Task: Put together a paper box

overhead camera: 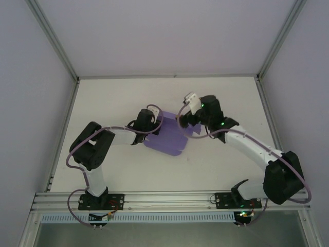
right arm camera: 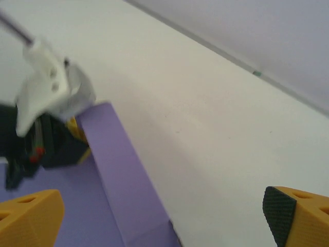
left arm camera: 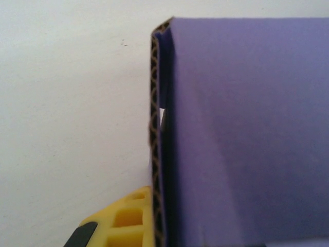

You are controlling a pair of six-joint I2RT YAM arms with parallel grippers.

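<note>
The paper box (overhead camera: 167, 138) is lavender-purple card lying partly folded at the table's middle. My left gripper (overhead camera: 157, 122) is at its left side, shut on a raised, doubled-over side wall. In the left wrist view that wall's corrugated edge (left arm camera: 154, 128) stands upright against one yellow finger (left arm camera: 126, 221), and the other finger is hidden behind the purple card (left arm camera: 247, 128). My right gripper (overhead camera: 189, 122) hovers at the box's right side, open. Its yellow fingers (right arm camera: 28, 216) stand wide apart over a raised purple wall (right arm camera: 121, 170) and bare table, holding nothing.
The white table (overhead camera: 216, 159) is bounded by aluminium frame rails (overhead camera: 169, 76) at the back and sides. In the right wrist view, the left arm's white camera mount (right arm camera: 49, 90) sits close beyond the purple wall.
</note>
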